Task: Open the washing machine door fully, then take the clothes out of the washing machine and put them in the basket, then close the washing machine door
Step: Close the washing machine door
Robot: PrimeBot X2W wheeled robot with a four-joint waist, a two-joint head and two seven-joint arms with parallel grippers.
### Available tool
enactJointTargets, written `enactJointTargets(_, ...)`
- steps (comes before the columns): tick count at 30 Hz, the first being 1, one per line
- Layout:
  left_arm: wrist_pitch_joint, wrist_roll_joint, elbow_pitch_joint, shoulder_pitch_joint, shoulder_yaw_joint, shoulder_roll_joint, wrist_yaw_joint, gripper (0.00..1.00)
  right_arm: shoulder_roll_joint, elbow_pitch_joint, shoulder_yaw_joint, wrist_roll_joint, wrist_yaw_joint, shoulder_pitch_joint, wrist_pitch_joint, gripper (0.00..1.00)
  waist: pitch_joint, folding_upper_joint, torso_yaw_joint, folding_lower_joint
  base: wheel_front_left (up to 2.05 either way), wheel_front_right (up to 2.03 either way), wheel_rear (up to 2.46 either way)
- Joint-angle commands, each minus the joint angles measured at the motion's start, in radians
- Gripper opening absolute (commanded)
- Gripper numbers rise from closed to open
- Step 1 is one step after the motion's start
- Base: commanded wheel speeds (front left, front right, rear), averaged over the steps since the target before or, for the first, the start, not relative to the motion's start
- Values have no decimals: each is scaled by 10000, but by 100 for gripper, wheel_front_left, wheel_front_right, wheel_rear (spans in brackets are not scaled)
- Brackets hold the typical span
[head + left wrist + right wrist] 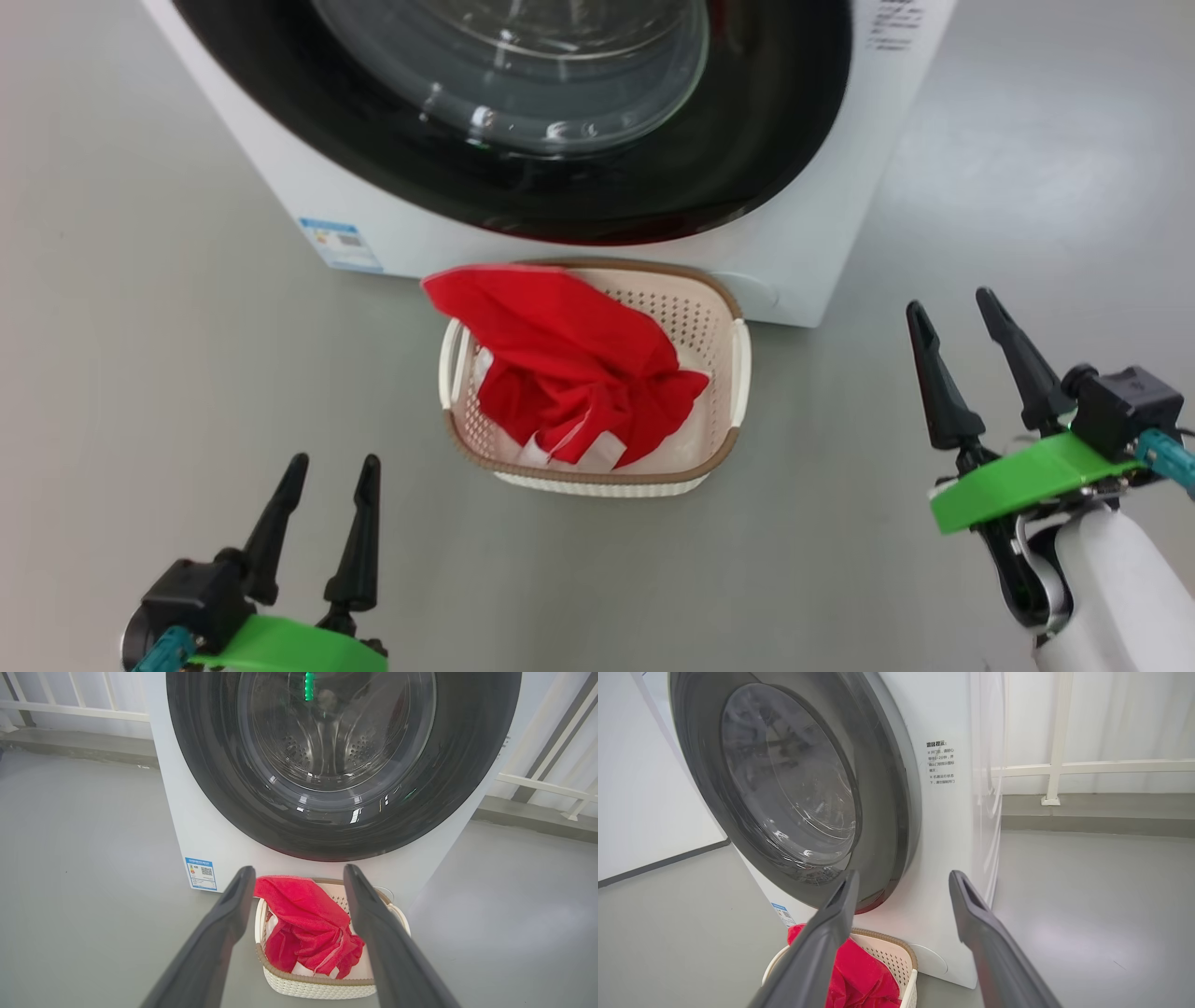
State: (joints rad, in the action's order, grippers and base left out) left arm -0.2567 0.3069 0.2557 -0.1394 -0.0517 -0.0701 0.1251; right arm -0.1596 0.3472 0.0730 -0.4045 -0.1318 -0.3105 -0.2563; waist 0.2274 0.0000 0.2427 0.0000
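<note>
Head view: left gripper (335,459) and right gripper (948,301) both gape, empty, above the floor (140,327); clothes (569,364) lie heaped in the basket (686,322) just before the washer (803,271). Left wrist view: the drum (327,751) shows through the door (210,765) glass. Right wrist view: door sits flush, closed.

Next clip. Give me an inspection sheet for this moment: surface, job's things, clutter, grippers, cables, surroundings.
Surface: smooth grey floor, slightly glossy.
Job's things: white washing machine; its door appears shut, flush with the front. The red clothes lie in the basket, with one corner draped over the far left rim. The basket stands on the floor just in front of the machine.
Clutter: nothing seen.
Grippers: left gripper open, empty; right gripper open, empty; both apart from the basket.
Cables: teal cable at the right wrist, another at the left.
Surroundings: white railing behind the machine; blue label on its lower corner.
</note>
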Motion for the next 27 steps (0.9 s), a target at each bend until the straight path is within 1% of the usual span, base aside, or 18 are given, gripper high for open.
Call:
enactJointTargets(1,-51,-114,-190,77,435,-292,56,100,3,-328,125,-59,11,200,-55,100,-449,0,-467,0,0,0,0)
enactJointTargets(16,-51,-61,-389,857,664,-600,56,100,177,-774,-461,6,11,2012,-55,100,-1355,0,-1405,0,0,0,0)
enactJointTargets(27,-51,-78,-622,1338,782,-751,56,100,284,-1094,-771,25,11,2875,-55,100,-1781,0,-1843,0,0,0,0)
